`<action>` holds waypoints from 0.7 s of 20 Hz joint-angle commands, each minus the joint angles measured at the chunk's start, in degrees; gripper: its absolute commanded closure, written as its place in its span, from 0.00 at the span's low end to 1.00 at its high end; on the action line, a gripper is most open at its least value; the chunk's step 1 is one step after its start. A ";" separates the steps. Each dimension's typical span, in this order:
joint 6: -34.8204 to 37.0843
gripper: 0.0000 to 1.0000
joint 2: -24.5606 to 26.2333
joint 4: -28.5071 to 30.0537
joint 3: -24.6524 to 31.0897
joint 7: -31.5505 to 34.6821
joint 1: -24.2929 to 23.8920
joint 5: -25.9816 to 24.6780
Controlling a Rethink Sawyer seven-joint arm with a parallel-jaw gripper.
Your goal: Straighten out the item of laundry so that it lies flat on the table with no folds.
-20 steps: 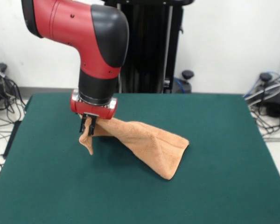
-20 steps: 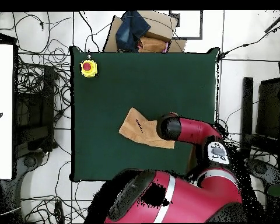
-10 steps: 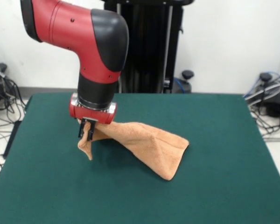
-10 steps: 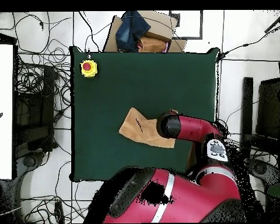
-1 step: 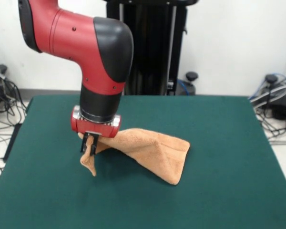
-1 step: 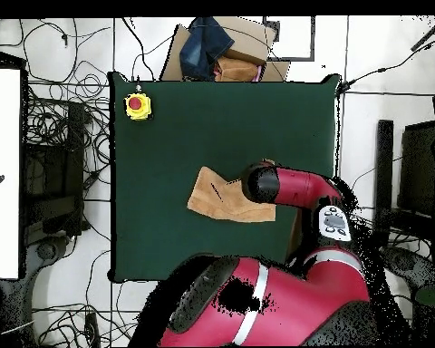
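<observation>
The hand (image 5: 90, 143) is pinching one corner of the towel (image 5: 152, 148), its fingers closed on the cloth and holding that corner raised above the green bench (image 5: 219, 167) at the left. The rest of the towel is sloping down to the right, where its far end is resting, doubled over, near the middle of the bench. Judging by this pose, the corner is being lifted so that the fold can be drawn open and laid flat.
</observation>
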 commanded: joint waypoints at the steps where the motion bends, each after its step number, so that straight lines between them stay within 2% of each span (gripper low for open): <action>1: 6.71 1.00 1.72 -3.52 5.98 0.47 1.67 -1.09; 14: -0.12 1.00 2.89 -0.45 5.46 3.94 0.94 -2.18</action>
